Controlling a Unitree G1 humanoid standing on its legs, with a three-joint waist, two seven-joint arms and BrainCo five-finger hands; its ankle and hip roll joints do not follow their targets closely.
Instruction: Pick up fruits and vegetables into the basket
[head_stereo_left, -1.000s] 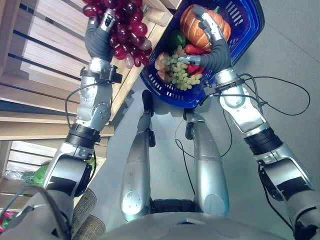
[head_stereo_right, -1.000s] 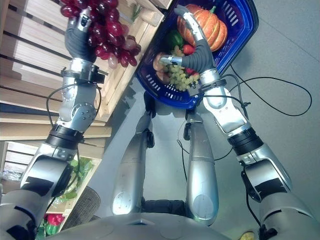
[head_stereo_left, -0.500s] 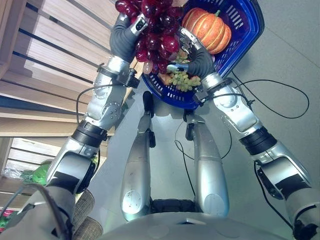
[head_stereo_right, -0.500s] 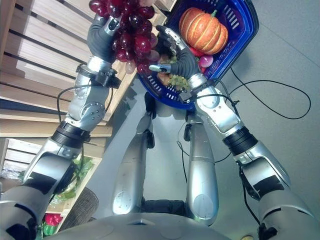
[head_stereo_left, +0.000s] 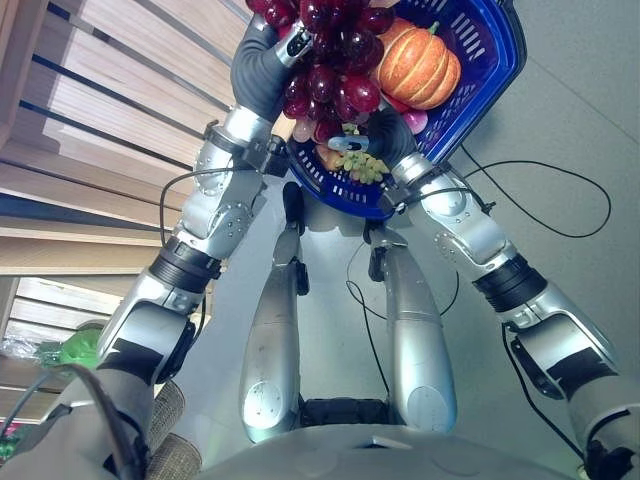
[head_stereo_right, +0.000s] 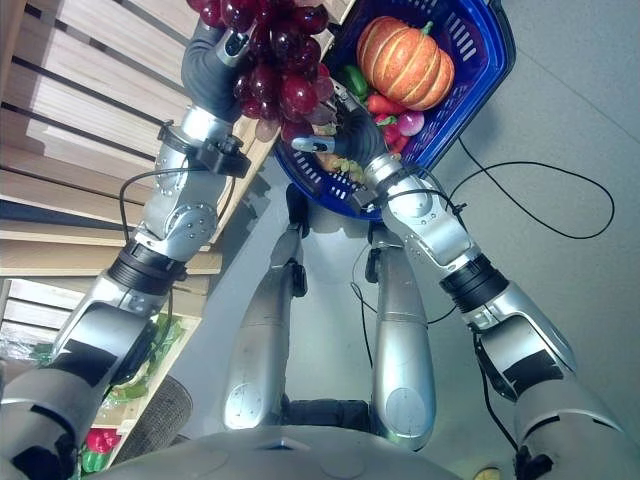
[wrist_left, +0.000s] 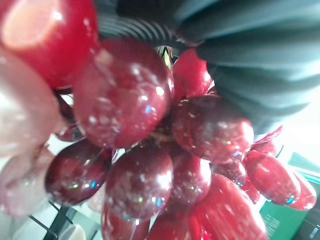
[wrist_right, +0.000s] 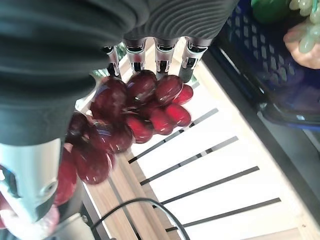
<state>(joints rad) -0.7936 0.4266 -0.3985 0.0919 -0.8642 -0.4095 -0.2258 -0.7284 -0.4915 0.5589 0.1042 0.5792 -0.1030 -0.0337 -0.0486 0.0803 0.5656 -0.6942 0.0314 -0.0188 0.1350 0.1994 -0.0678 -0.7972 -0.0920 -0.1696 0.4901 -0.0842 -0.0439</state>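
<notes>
A slatted wooden shelf (head_stereo_left: 90, 110) stands beside the blue basket (head_stereo_left: 490, 60), which holds a pumpkin (head_stereo_left: 425, 65), green grapes (head_stereo_left: 362, 165) and a green pepper (head_stereo_right: 352, 80). The left hand (head_stereo_left: 262, 70) grasps a bunch of red grapes (head_stereo_left: 335, 60) hanging at the basket's near rim. The right hand (head_stereo_right: 345, 125) reaches beneath the bunch, fingers (wrist_right: 160, 57) extended and relaxed against it.

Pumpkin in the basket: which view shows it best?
Right eye view: the whole orange pumpkin shows in the blue basket, unobstructed. In the left eye view the red grapes held by the left robot hand overlap its edge. The wrist views show grapes up close.
</notes>
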